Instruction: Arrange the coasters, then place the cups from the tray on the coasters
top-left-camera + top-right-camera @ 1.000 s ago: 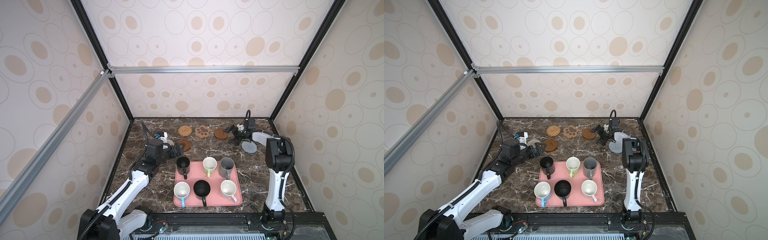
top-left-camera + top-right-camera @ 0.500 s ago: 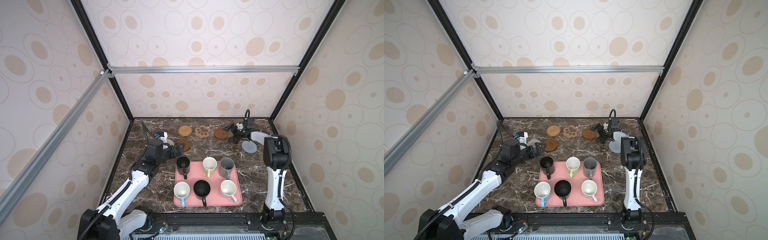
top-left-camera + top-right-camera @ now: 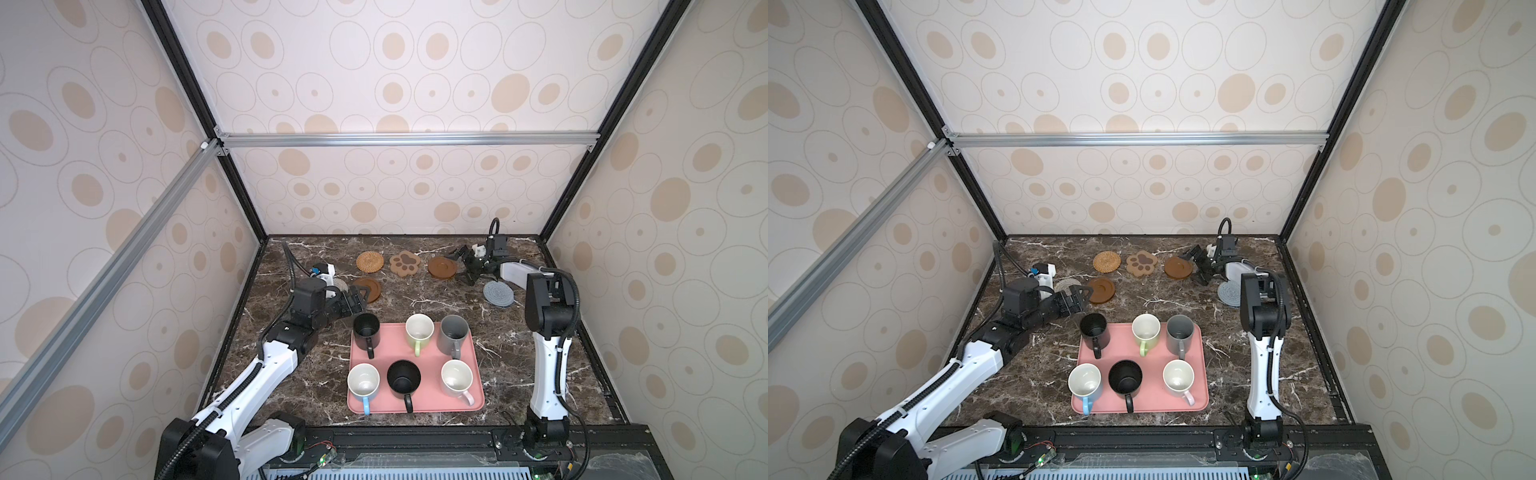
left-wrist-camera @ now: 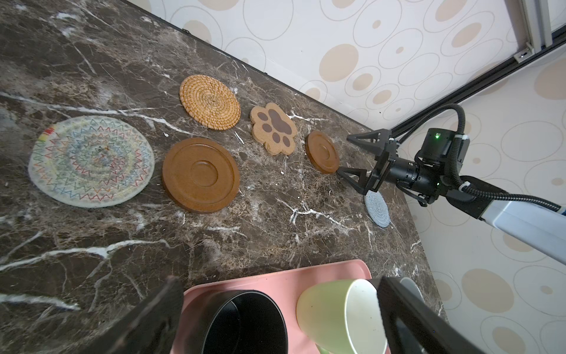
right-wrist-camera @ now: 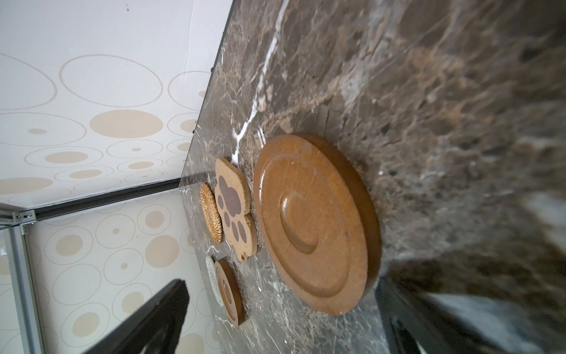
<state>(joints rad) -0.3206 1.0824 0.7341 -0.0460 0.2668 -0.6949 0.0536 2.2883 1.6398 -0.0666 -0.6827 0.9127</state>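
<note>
Listing: brown wooden disc coaster (image 3: 441, 267), back row on the marble surface (image 3: 419, 301), beside the paw-shaped coaster (image 3: 404, 264). Rigid, thin, probably light; may skid on polished stone. Take hold across the raised rim. Right pincer (image 4: 344, 156) spread wide, empty, just beside it; contact unclear. Left pincer (image 3: 360, 302) spread, empty, near the black mug (image 3: 366, 330) on the pink tray (image 3: 432, 357); mugs likely heavier, breakable.

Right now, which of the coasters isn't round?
The tan paw-shaped coaster with dark toe pads, between the rattan coaster and a brown wooden disc; the rest are round.
</note>
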